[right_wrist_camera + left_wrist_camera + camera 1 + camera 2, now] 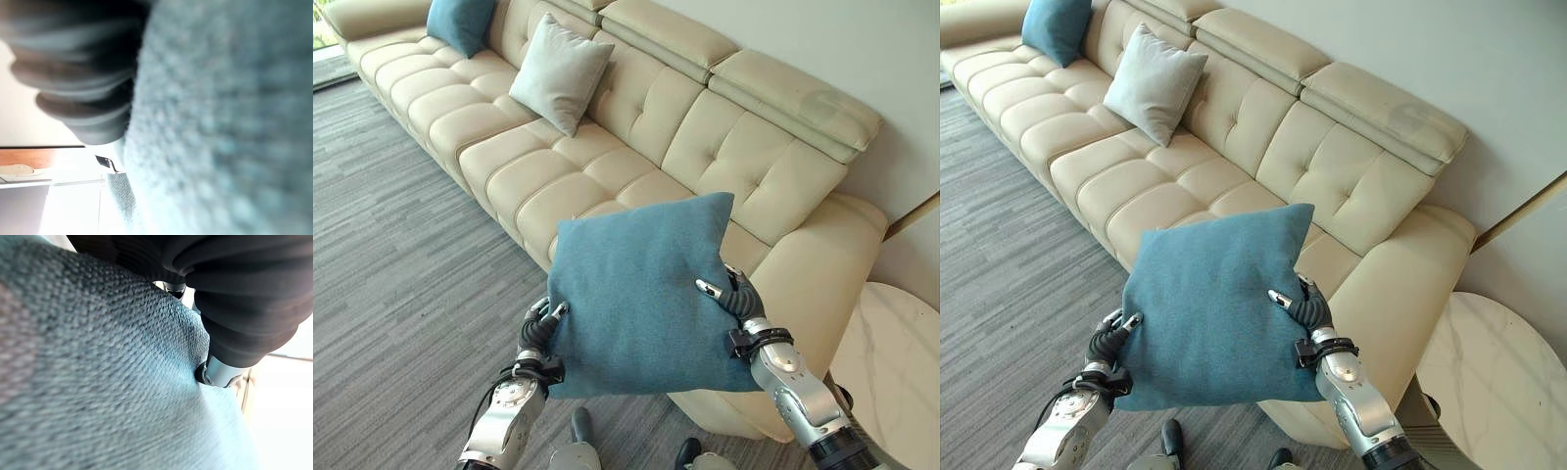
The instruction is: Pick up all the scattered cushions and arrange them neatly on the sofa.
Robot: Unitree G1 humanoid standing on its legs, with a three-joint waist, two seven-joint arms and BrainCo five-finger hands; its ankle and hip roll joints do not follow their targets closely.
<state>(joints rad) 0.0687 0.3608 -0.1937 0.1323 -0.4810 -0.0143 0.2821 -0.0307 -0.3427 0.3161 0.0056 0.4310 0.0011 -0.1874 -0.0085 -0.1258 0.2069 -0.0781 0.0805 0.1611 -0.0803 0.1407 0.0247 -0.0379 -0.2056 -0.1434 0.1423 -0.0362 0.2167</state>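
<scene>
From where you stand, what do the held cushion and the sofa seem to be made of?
The blue cushion, pinched between the left hand and the right hand, looks like coarse woven fabric, matte: the weave shows close up. The cream sofa looks like leather or imitation leather: smooth, slightly shiny, tufted panels.

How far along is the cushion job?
Done: a blue cushion and a grey cushion lean on the sofa backrest. In hand: the left hand and right hand hold a teal cushion above the near seat. Left: setting it down.
</scene>
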